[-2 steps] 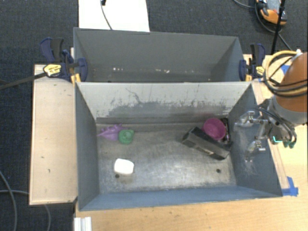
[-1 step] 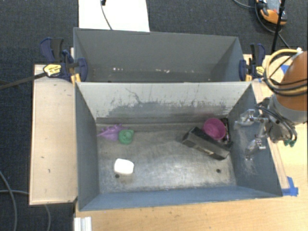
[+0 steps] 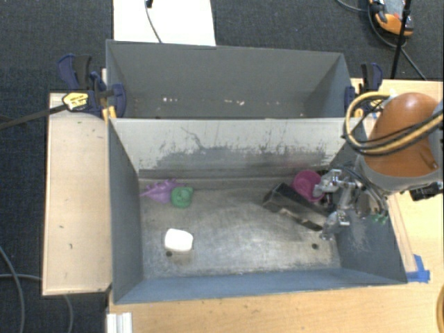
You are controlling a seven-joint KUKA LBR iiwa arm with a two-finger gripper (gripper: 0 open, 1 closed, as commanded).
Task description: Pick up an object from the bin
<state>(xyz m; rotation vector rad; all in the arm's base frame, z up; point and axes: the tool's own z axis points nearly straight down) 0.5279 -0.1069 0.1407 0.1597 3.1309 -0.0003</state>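
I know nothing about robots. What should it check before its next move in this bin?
1. Pincer is inside the bin, at its right end: ok.
2. Something lies near to pick: ok, a pink round thing and a black flat piece are just left of it.
3. Pink thing lies apart from the black piece: not ok, they look to be touching.
4. Pincer already lined up over one of them: cannot tell.
5. Other things are out of the way: ok, white lump, green ball and purple scrap lie far left.
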